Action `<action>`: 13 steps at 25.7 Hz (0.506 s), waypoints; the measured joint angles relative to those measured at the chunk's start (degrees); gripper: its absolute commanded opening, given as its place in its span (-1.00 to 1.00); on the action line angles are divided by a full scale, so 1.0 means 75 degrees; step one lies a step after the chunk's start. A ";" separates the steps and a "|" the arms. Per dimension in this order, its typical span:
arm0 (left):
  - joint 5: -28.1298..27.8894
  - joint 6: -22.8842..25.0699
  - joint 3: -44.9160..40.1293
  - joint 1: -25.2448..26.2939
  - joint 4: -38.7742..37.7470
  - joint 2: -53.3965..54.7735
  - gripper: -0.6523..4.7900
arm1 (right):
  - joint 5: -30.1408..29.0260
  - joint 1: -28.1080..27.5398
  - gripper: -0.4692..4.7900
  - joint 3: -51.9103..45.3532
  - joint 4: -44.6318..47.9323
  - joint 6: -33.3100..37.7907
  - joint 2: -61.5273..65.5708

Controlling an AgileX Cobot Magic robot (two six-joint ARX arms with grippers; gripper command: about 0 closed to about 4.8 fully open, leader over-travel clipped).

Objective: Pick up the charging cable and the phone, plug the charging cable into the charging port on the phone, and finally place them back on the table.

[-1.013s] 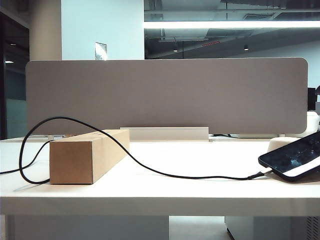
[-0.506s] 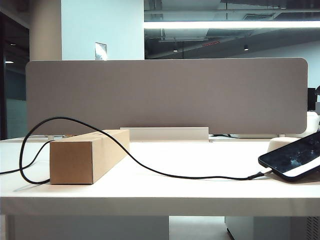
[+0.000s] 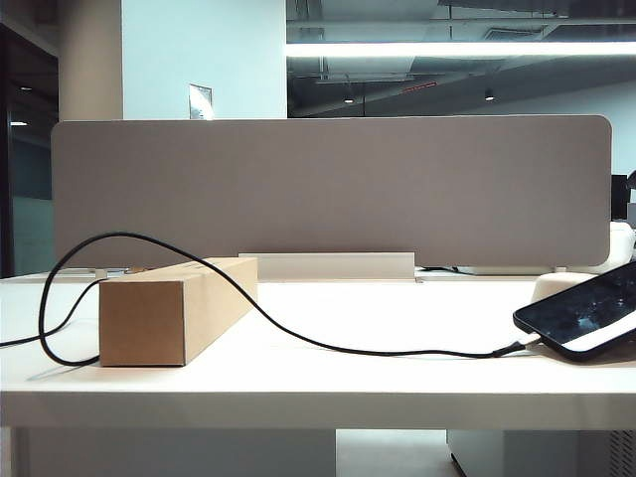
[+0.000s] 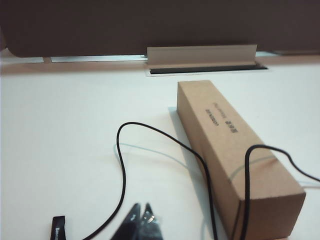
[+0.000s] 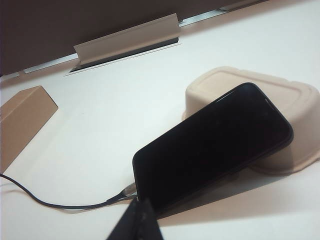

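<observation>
Now both closed fingers, left [image 4: 141,220] and right [image 5: 140,216], hover above one black cable [image 4: 122,170], one black glossy phone [image 5: 215,147].

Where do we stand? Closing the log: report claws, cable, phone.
Left claw shut, empty, by box. Right claw shut, empty, by phone. Cable plugged in, draped over box; phone leans on upturned tray. Nothing obstructing.
</observation>
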 measured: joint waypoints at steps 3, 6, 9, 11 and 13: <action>-0.0006 0.0175 -0.0032 0.0000 0.0073 0.0000 -0.78 | -0.0003 0.0000 -0.83 0.0000 0.0000 0.0000 0.0000; -0.0012 0.0271 -0.0067 0.0003 0.0082 0.0000 -0.78 | 0.0000 0.0000 -0.83 0.0000 0.0000 0.0000 0.0000; -0.0093 0.0291 -0.0131 0.0000 0.0012 0.0000 -0.78 | 0.0000 0.0000 -0.83 0.0000 -0.0003 0.0000 0.0000; -0.0239 0.0294 -0.0143 0.0000 -0.0047 0.0000 -0.78 | -0.0003 0.0000 -0.83 0.0000 -0.0003 0.0000 0.0000; -0.0440 0.0289 -0.0140 0.0003 -0.0047 0.0000 -0.78 | 0.0000 0.0000 -0.83 0.0000 -0.0003 0.0000 0.0000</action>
